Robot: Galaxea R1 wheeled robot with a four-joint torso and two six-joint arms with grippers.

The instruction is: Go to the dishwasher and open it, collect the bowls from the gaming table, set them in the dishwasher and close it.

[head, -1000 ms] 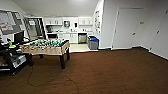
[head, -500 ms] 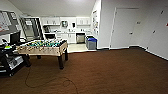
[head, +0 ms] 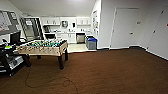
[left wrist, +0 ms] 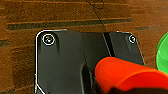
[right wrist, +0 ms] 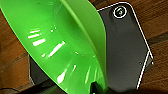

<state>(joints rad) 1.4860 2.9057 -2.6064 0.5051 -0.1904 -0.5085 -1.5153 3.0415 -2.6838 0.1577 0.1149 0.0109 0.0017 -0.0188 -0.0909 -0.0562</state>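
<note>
A big green bowl (right wrist: 62,47) sits by the right arm, an orange bowl (left wrist: 125,75) by the left. I cannot tell if either pincer pinches its bowl. The dishwasher (head: 80,38) looks far off, maybe shut.

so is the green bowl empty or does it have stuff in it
Empty, as far as shown: the green bowl in the right wrist view has a bare, glossy inside with only light reflections. Its lowest part is cut off from view.

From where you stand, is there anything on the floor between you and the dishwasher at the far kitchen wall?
Nothing visible blocks the straight way: the brown carpet runs open to the dishwasher. The table-football table stands to the left of that line, and the grey bin with blue lid stands just right of the dishwasher.
</note>
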